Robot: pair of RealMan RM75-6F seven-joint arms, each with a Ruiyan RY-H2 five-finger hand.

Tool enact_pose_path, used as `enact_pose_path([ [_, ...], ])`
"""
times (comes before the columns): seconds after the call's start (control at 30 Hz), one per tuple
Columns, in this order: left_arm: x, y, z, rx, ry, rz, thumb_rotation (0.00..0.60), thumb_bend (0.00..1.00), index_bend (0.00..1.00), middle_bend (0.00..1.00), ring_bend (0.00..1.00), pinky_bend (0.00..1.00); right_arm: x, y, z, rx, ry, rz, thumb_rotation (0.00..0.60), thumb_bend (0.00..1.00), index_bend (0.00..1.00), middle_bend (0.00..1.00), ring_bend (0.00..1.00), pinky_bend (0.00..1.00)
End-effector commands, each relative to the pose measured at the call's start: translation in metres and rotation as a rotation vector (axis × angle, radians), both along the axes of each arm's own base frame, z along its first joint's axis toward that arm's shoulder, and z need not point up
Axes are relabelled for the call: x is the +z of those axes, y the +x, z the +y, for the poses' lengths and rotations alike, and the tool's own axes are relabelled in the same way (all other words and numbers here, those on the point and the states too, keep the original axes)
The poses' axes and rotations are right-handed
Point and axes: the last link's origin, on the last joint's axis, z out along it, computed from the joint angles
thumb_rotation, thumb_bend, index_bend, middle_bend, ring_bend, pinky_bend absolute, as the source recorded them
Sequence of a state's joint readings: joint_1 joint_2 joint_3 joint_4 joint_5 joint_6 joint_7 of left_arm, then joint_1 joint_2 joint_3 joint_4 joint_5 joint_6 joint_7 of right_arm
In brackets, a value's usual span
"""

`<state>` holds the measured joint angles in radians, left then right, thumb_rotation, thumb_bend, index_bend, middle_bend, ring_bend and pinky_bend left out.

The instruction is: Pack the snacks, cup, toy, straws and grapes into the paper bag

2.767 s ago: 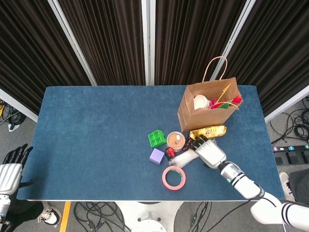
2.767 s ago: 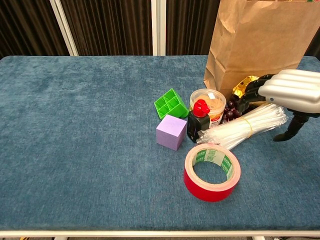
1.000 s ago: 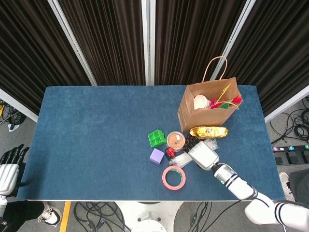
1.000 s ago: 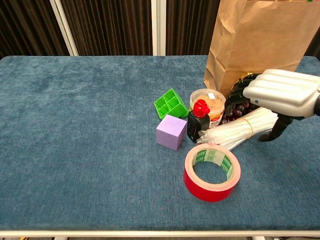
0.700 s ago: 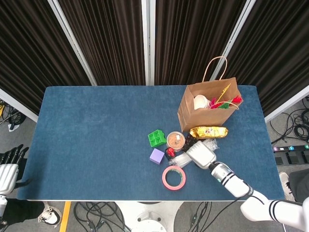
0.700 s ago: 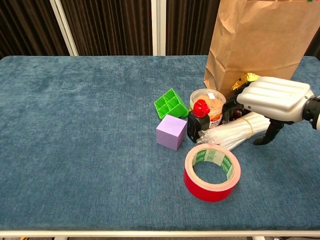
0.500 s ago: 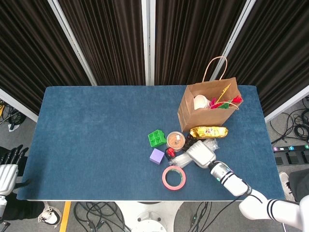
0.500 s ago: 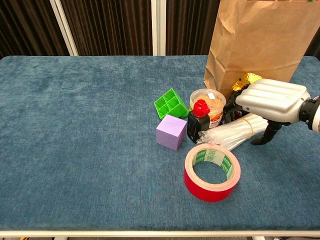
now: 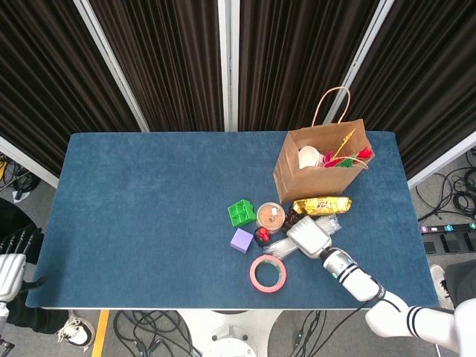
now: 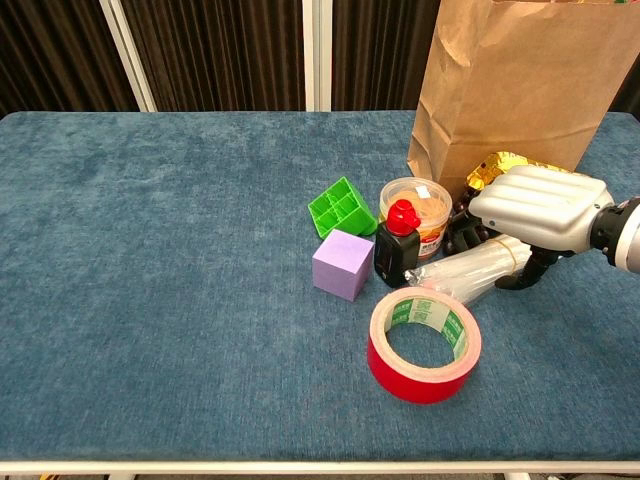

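- Straws (image 10: 468, 268): bundled in clear wrap, lying just in front of the paper bag (image 10: 520, 90), beside the red tape roll (image 10: 425, 343).
- Right hand (image 10: 535, 208): fingers curled down over the middle of the straws; a firm hold cannot be confirmed.
- Left hand (image 9: 9, 262): well away from the bag, off the table; fingers spread open.

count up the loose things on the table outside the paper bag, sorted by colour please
Green: 1, the block
Purple: 1, the cube
Red: 1, the tape roll
Gold: 1, the snack packet
Orange: 1, the tub
Clear: 1, the straws
Black: 1, the red-capped bottle
Dark: 1, the grapes
Total: 8
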<state>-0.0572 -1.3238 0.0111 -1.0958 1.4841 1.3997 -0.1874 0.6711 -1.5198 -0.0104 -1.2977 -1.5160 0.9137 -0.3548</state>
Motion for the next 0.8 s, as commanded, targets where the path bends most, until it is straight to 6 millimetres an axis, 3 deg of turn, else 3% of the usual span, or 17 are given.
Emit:
enact_pose_path([
  [0.03,0.000,0.000,0.000,-0.001,0.001,0.000,0.600,0.06,0.07,0.04,0.00,0.11,0.003,0.000,0.001,0.011,-0.013,-0.006,0.600,0.20,0.65,0.53,0.43,0.46],
  [0.2,0.001,0.001,0.001,-0.005,0.004,-0.003,0.600,0.06,0.07,0.04,0.00,0.11,0.013,0.005,0.002,0.029,-0.033,-0.032,0.600,0.22,0.68,0.56,0.45,0.49],
  [0.37,0.001,0.005,0.003,-0.013,0.004,-0.007,0.600,0.06,0.07,0.04,0.00,0.11,0.043,0.033,0.003,0.094,-0.085,-0.103,0.600,0.22,0.68,0.56,0.45,0.49],
  [0.53,-0.001,0.010,0.005,-0.027,0.003,-0.011,0.600,0.06,0.07,0.04,0.00,0.11,0.083,0.080,0.005,0.172,-0.155,-0.199,0.600,0.22,0.68,0.56,0.45,0.49],
  [0.8,-0.002,0.015,0.006,-0.040,-0.001,-0.011,0.600,0.06,0.07,0.04,0.00,0.11,0.125,0.158,0.011,0.286,-0.222,-0.321,0.600,0.22,0.68,0.56,0.45,0.49],
])
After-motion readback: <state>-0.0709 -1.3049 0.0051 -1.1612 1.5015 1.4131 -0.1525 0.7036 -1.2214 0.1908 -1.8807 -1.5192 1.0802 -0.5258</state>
